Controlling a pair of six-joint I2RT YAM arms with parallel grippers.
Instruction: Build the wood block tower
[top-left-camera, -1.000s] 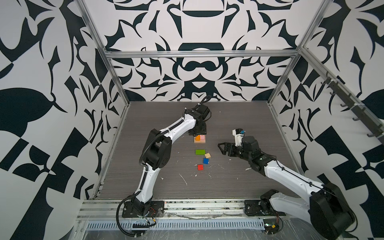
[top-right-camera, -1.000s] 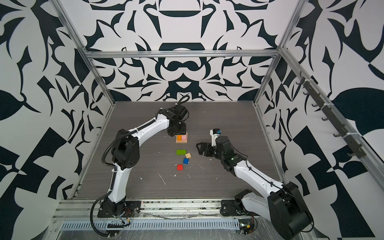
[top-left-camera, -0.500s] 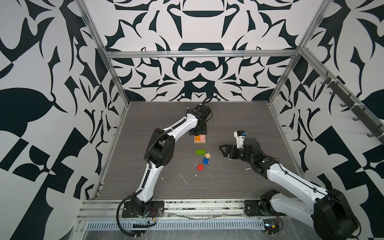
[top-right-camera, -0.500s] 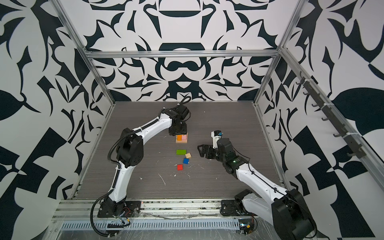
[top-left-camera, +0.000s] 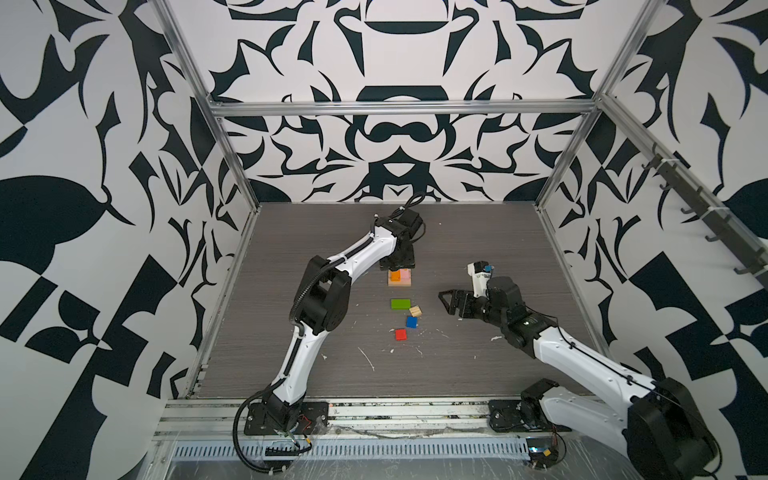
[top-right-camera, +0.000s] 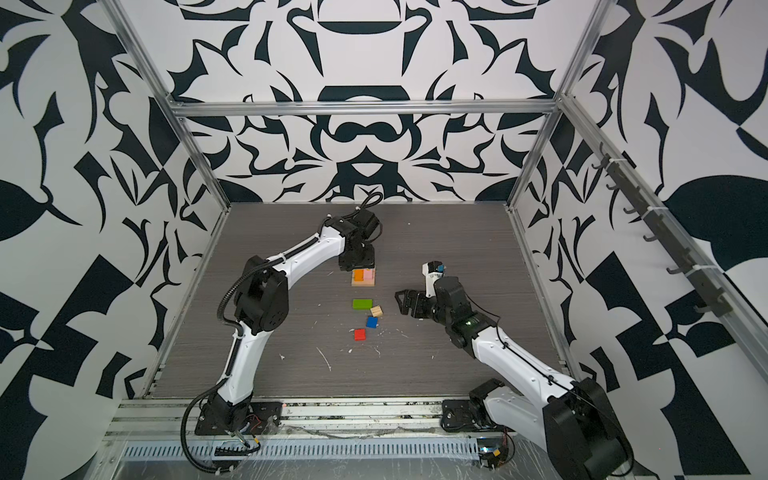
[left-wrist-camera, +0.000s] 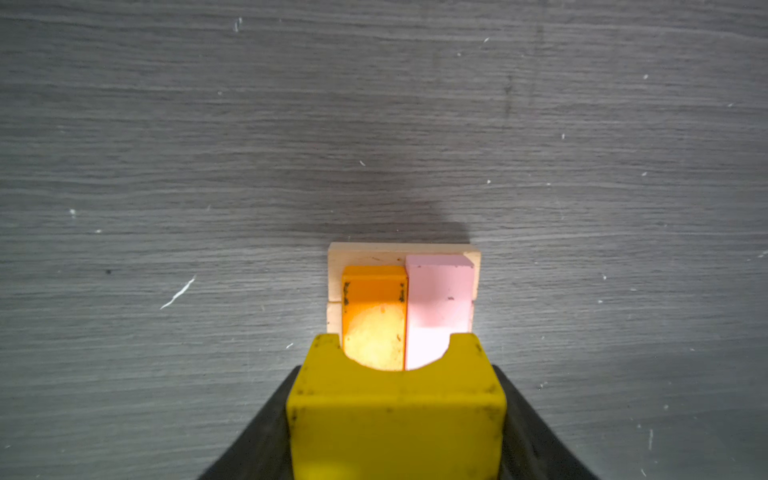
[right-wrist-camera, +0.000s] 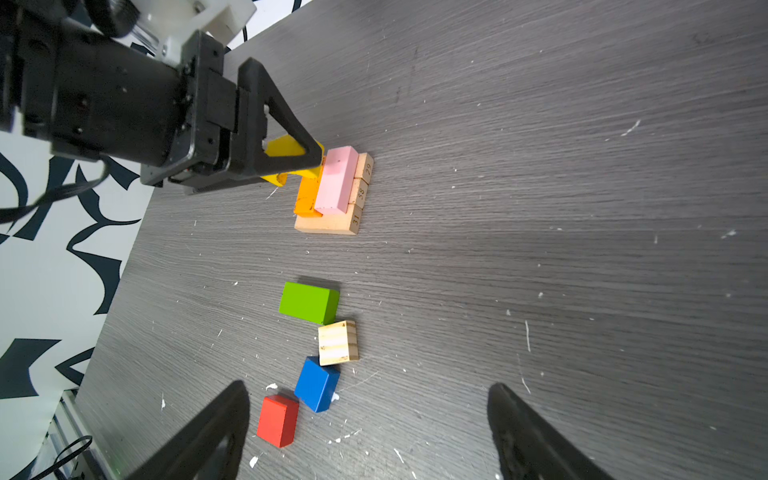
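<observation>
Since a second ago the left arm's elbow (top-left-camera: 324, 297) has swung slightly toward the middle of the worktop (top-left-camera: 478, 374), yet the left pincer (top-left-camera: 400, 262) has stayed over the tower (top-left-camera: 400, 282). The right pincer (right-wrist-camera: 368, 390) has barely shifted, and the loose blocks lie where they lay.

The left pincer is clamped, jaws roughly half closed, on a yellow painted wooden rectangle (left-wrist-camera: 395, 415) with a rounded notch in one edge. It holds this over the back-wall end of an orange wooden rectangle (right-wrist-camera: 307, 199) and a pink wooden rectangle (right-wrist-camera: 337, 180). These lie side by side, touching, across three plain tan wooden bars (right-wrist-camera: 328, 224) flat on the worktop. Whether the yellow piece rests on them or hangs just above cannot be told. In both top views the pincer's black body hides that end of the tower.

Nearer the front, a green wooden rectangle (right-wrist-camera: 309, 302), a plain wooden cube (right-wrist-camera: 337, 343), a blue wooden square (right-wrist-camera: 318, 382) and a red wooden square (right-wrist-camera: 277, 419) run in a loose line, each just beside the next. To their right, apart from them, the right pincer hovers, jaws spread wide and empty.
</observation>
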